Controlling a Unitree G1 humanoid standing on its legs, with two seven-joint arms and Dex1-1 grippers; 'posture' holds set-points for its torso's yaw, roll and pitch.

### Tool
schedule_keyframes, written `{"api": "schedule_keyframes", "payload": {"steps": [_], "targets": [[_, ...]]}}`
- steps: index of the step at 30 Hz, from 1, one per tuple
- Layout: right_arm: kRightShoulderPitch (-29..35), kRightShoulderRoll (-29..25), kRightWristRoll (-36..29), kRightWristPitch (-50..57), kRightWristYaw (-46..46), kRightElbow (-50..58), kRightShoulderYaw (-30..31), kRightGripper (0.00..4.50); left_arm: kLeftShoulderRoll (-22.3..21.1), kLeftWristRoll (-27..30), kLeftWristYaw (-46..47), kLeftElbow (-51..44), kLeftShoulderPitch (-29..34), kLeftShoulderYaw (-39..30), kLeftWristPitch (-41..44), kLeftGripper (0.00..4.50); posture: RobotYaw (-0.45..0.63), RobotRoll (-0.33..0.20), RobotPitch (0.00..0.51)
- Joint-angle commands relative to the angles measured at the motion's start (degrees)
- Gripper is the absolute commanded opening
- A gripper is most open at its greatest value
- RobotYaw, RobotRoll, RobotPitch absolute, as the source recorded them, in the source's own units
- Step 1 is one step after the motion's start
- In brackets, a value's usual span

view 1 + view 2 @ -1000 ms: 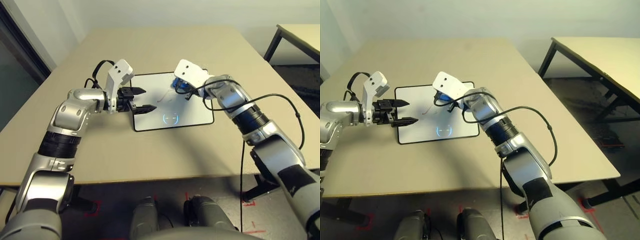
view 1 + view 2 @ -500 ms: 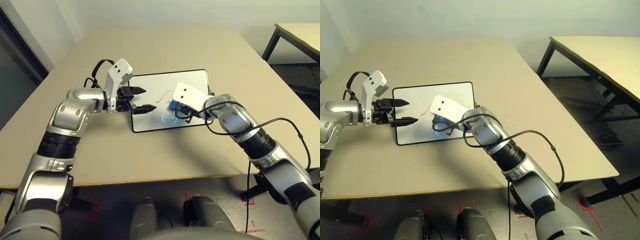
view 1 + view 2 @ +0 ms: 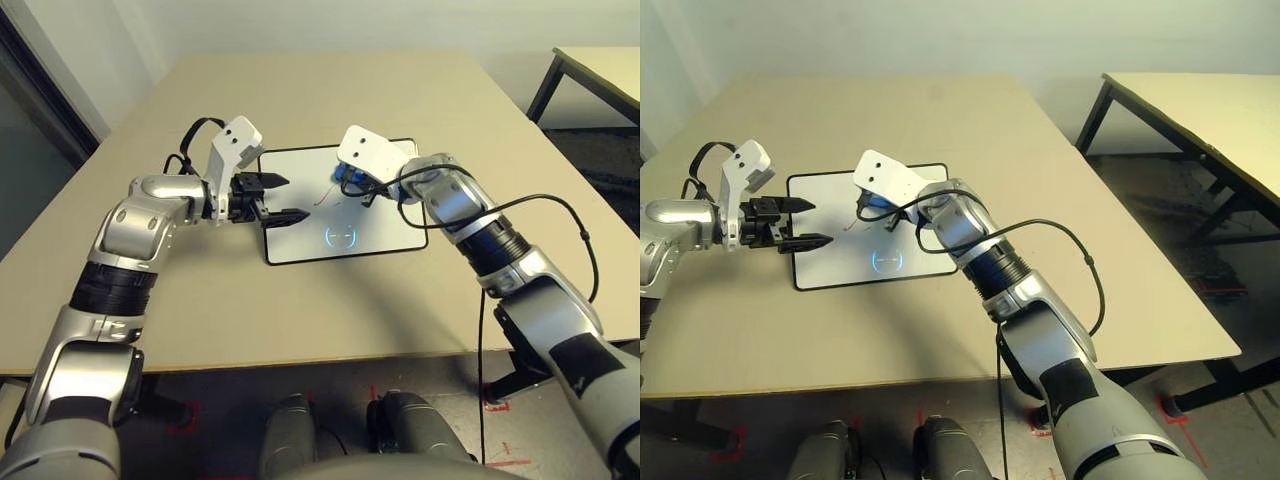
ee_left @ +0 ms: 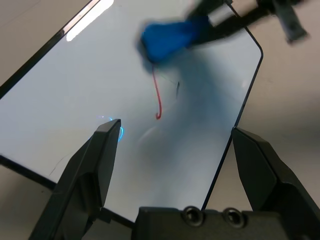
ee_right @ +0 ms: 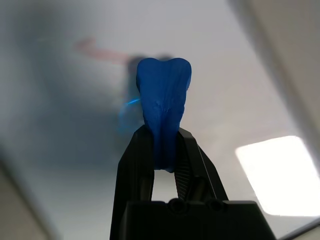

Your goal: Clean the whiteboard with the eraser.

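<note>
The right gripper [image 5: 162,150] pinches the blue eraser [image 5: 163,112] over the whiteboard [image 3: 375,225], near a red squiggle [image 4: 157,95]. That mark and the bluish circle [image 3: 342,236] remain, so wiping looks unfinished. The left gripper [image 3: 275,199] hangs spread, empty, at the board's edge.

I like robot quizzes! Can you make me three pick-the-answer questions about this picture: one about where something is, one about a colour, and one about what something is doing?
1. Where is the whiteboard?
A. flat on the table
B. on the floor
C. hanging on a wall

2. What colour is the eraser?
A. yellow
B. blue
C. green

3. What is the left gripper doing?
A. holding a cup
B. jaws open, holding nothing
C. squeezing the eraser

Answers:
1. A, it lies on the tan table.
2. B, the block looks bright blue.
3. B, its jaws are spread; the eraser sits in the right gripper.
</note>
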State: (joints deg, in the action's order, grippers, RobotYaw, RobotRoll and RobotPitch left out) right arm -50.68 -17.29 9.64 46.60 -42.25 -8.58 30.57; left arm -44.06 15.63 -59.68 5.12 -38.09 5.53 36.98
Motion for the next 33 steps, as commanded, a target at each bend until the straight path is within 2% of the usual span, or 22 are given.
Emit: {"api": "schedule_keyframes", "payload": {"steps": [1, 6, 11, 14, 17, 27, 29, 33], "targets": [[1.78, -1.14, 0.36, 3.83, -2.3, 6.02, 2.76, 0.57, -0.52, -0.3, -0.07, 0.44, -0.46, -0.31, 0.26, 4.5, -0.01, 0.0, 0.016], [0.03, -0.16, 0.64, 2.53, -1.21, 1.61, 2.1, 0.57, -0.55, -0.4, -0.13, 0.79, -0.98, -0.17, 0.33, 4.5, -0.02, 0.0, 0.015], [-8.83, 3.0, 0.89, -6.03, 4.25, -15.46, -2.82, 0.57, -0.75, -0.5, -0.22, 0.65, -1.16, 0.01, 0.53, 4.5, -0.02, 0.0, 0.013], [-11.69, 3.91, 1.02, -9.67, 5.55, -21.93, -4.05, 0.57, -0.72, -0.63, -0.23, 0.75, -1.32, 0.09, 0.6, 4.5, -0.02, 0.0, 0.012], [-10.49, 3.49, 1.42, -9.33, 4.46, -20.6, -3.48, 0.57, -0.98, -0.55, -0.24, 0.39, -1.3, -0.13, 0.89, 4.5, -0.01, 0.0, 0.014], [2.05, -0.9, 2.62, 1.89, -2.72, 2.37, 2.68, 0.56, -1.09, -0.43, -0.11, 0.11, -0.86, -0.25, 1.11, 4.5, -0.02, 0.0, 0.018], [2.07, -0.85, 2.77, 2.21, -2.73, 2.15, 2.76, 0.56, -0.96, -0.47, -0.16, 0.3, -0.97, -0.11, 1.0, 4.5, -0.02, 0.0, 0.018], [-3.66, 1.19, 2.78, -2.25, 0.87, -8.96, -0.84, 0.56, -0.88, -0.46, -0.47, 0.5, -1.16, 0.1, 0.88, 4.5, -0.03, 0.0, 0.018]]}}
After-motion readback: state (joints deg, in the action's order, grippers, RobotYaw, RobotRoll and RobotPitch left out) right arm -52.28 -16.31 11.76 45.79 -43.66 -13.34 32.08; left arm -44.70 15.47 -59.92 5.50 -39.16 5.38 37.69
